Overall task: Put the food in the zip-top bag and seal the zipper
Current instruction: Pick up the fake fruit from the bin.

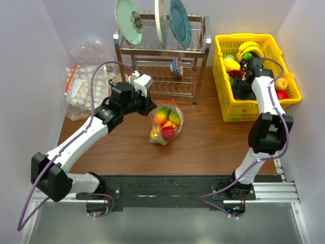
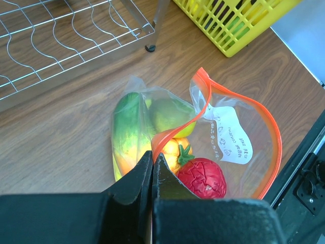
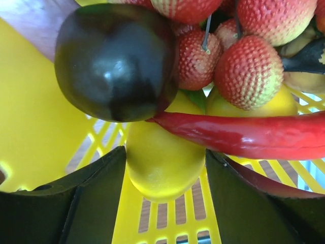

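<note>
The zip-top bag (image 1: 166,122) lies mid-table, its mouth open. Inside it are a green-yellow piece (image 2: 129,132), an orange piece (image 2: 172,152) and a red fruit (image 2: 203,178). My left gripper (image 2: 152,165) is shut on the bag's rim, where the orange-red zipper (image 2: 274,137) runs into the jaws. In the top view the left gripper (image 1: 151,108) sits at the bag's upper left corner. My right gripper (image 3: 165,151) is down in the yellow basket (image 1: 254,109), open, with one finger on each side of a yellow fruit (image 3: 162,173). A dark purple fruit (image 3: 114,61) and a red chilli (image 3: 244,134) lie just above it.
A wire dish rack (image 1: 162,84) holding plates stands at the back centre, with a patterned bowl (image 1: 176,66) on its lower shelf. A larger clear bag of pale lumps (image 1: 84,86) lies at the back left. The basket also holds a banana bunch (image 1: 250,48) and bumpy red fruits (image 3: 246,71).
</note>
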`<state>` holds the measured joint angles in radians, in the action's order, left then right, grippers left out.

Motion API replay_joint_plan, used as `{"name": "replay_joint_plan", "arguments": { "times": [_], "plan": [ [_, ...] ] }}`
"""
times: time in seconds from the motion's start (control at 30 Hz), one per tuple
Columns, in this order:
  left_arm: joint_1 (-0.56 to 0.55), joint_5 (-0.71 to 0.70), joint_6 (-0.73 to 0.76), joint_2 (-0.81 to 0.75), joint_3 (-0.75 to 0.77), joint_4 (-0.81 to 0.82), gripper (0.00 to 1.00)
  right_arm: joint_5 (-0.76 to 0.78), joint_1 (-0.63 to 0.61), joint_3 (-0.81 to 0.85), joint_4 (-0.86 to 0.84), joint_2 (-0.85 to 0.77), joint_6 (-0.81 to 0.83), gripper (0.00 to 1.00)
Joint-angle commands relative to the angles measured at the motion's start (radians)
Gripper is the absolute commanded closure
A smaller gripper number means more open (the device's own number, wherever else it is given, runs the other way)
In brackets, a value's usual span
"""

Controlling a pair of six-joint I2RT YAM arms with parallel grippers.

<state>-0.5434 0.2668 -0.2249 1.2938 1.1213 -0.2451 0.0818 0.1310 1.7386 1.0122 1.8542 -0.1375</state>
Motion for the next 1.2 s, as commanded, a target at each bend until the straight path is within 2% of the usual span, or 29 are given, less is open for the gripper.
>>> {"name": "replay_joint_plan", "arguments": {
  "times": [0.0,0.23,0.57,0.8,0.87,0.93,0.97,1.03,1.17],
  "plan": [
    [0.005,0.012,-0.010,-0.016,-0.002,0.050,1.00,0.050,-0.030,-0.001,0.052,0.016,0.019,0.33],
    [0.007,0.020,-0.011,-0.016,-0.002,0.052,1.00,0.147,-0.050,-0.013,0.088,0.069,0.022,0.32],
    [0.005,0.009,-0.008,-0.019,-0.005,0.050,1.00,0.160,-0.050,-0.054,0.048,0.115,0.021,0.36],
    [0.005,0.011,-0.008,-0.016,-0.006,0.050,1.00,0.236,-0.051,-0.086,0.054,0.129,0.009,0.24],
    [0.005,0.011,-0.008,-0.016,-0.006,0.050,1.00,0.234,-0.051,-0.109,0.043,0.134,0.006,0.24],
    [0.005,0.011,-0.008,-0.016,-0.008,0.050,1.00,0.220,-0.051,-0.123,0.034,0.134,0.001,0.30],
    [0.005,0.011,-0.008,-0.016,-0.008,0.050,1.00,0.213,-0.051,-0.125,0.026,0.123,-0.002,0.40],
    [0.005,0.009,-0.008,-0.014,-0.008,0.050,1.00,0.191,-0.051,-0.120,0.014,0.100,-0.005,0.49],
    [0.005,0.002,-0.007,-0.016,-0.008,0.047,1.00,0.165,-0.051,-0.065,0.019,0.022,-0.017,0.51]
  ]
}}
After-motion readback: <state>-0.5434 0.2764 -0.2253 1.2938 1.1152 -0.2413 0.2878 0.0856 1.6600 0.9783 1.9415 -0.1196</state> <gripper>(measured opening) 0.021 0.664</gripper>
